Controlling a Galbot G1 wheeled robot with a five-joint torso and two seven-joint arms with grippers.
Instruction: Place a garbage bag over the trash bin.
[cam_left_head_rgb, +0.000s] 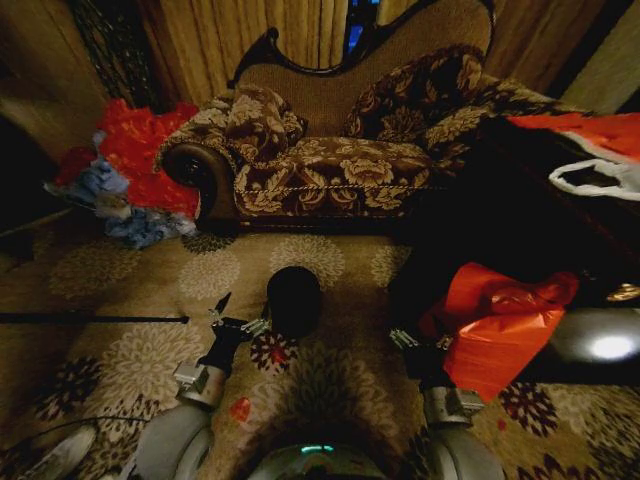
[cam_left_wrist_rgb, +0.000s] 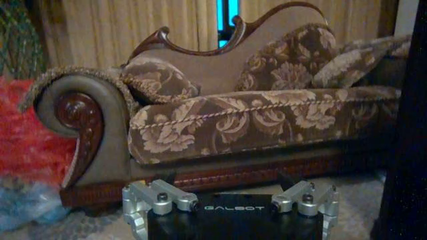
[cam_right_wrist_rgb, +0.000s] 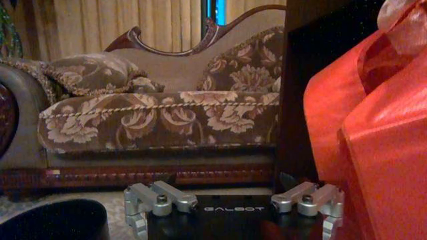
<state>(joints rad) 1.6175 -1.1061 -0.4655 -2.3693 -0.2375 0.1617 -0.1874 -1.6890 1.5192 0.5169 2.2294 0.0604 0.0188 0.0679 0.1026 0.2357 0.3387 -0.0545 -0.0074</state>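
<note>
Sofa (cam_left_head_rgb: 340, 150): floral, carved wood frame, against curtains (cam_left_head_rgb: 250, 35) at the far side; three cushions on the seat, scrolled arm on the robot's left. Heap of red and blue bags (cam_left_head_rgb: 130, 170) on the floor, touching that arm. Patterned carpet (cam_left_head_rgb: 120, 300) underfoot.

Dark bulky piece (cam_left_head_rgb: 520, 220) on the right, beside the sofa's end; form hard to make out, upper part cut off at the picture edge. White loop and red plastic (cam_left_head_rgb: 600, 150) on top of it, partly out of frame.

Large orange-red plastic bundle (cam_left_head_rgb: 495, 325) hanging off the dark piece, just beside the right arm; close against the right wrist camera, blocking much of that view.

Trash bin (cam_left_head_rgb: 294, 298): black, round, on the carpet before the sofa, between the two arms, nearer the left one. Rim corner also low in the right wrist view (cam_right_wrist_rgb: 53, 220).

Left gripper (cam_left_head_rgb: 235, 318): just beside the bin, fingers spread, nothing between them. Right gripper (cam_left_head_rgb: 415, 342): low by the bundle's edge; open.

Small red scrap (cam_left_head_rgb: 240, 408) on the carpet near the left forearm; too small to identify.

"GALBOT" readable on both wrist housings (cam_left_wrist_rgb: 233, 208).
</note>
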